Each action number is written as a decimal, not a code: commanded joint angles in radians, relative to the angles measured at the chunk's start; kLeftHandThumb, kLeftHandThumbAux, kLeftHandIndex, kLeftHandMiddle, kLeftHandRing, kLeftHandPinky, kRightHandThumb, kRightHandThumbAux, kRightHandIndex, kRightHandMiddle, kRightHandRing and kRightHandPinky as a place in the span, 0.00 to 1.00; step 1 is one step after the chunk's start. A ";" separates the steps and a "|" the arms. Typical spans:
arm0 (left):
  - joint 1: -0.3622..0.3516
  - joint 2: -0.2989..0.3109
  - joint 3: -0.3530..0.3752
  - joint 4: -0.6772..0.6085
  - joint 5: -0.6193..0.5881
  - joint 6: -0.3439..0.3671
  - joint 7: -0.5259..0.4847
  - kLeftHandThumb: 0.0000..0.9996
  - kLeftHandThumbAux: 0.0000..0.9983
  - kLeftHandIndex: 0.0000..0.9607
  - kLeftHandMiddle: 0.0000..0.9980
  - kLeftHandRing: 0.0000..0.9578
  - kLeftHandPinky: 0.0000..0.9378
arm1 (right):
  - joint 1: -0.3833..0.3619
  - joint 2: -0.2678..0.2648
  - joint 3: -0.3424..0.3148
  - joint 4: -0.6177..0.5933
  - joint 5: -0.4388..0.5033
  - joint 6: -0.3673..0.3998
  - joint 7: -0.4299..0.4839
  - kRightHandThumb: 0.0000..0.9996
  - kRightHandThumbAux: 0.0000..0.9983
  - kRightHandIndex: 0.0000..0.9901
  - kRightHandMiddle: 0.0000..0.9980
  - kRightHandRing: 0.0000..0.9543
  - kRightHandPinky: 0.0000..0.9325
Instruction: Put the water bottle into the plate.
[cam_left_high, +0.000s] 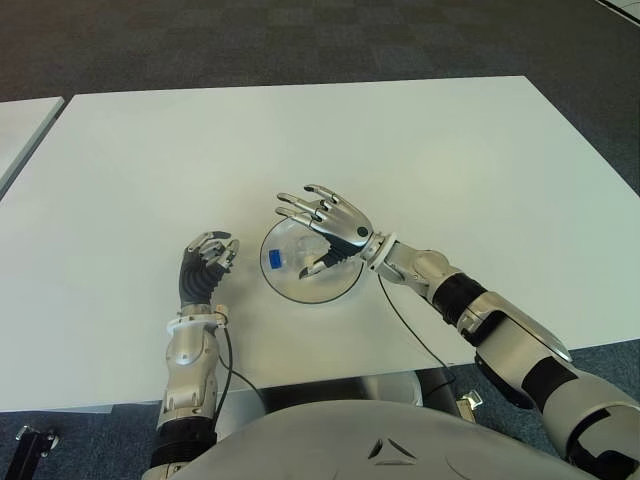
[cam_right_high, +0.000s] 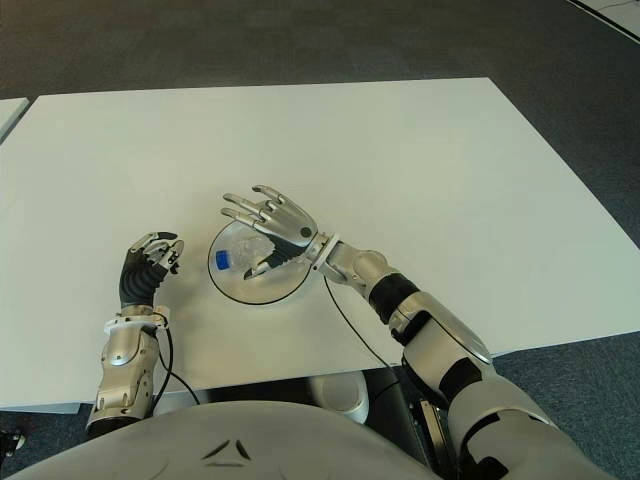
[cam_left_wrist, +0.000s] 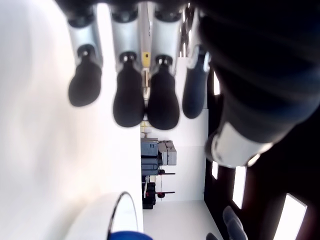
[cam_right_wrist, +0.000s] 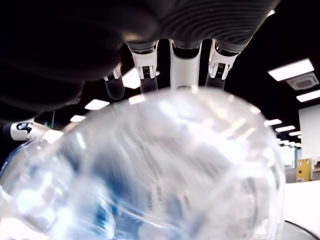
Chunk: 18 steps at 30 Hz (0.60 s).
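The clear water bottle with a blue cap lies on its side in the round grey plate near the table's front edge. My right hand hovers just over the bottle, open, with its fingers spread above it and the thumb down by the bottle's side. In the right wrist view the bottle fills the picture beneath straight fingers. My left hand shows left of the plate, with loosely bent fingers holding nothing. Its wrist view catches the plate's rim.
The white table stretches far back and to both sides of the plate. A second table's corner shows at the far left. A thin black cable runs from my right wrist over the front edge.
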<state>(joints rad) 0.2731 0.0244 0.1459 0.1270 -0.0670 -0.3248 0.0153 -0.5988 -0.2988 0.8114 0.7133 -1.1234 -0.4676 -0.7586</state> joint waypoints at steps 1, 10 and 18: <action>0.002 0.002 0.002 0.013 -0.003 0.007 -0.007 0.70 0.72 0.45 0.73 0.75 0.77 | 0.014 -0.003 0.012 -0.003 -0.018 0.013 -0.020 0.41 0.26 0.00 0.00 0.00 0.00; 0.002 0.003 0.002 0.011 -0.009 0.006 -0.011 0.70 0.72 0.45 0.73 0.75 0.77 | 0.016 -0.004 0.014 -0.009 -0.021 0.018 -0.028 0.42 0.24 0.00 0.00 0.00 0.00; 0.003 -0.001 0.003 0.007 -0.012 0.009 -0.007 0.70 0.72 0.45 0.73 0.74 0.76 | 0.022 -0.007 0.012 -0.023 -0.021 0.022 -0.025 0.43 0.24 0.00 0.00 0.00 0.00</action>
<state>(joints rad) 0.2731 0.0250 0.1460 0.1268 -0.0726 -0.3247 0.0152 -0.5924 -0.2999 0.8164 0.6943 -1.1352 -0.4565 -0.7808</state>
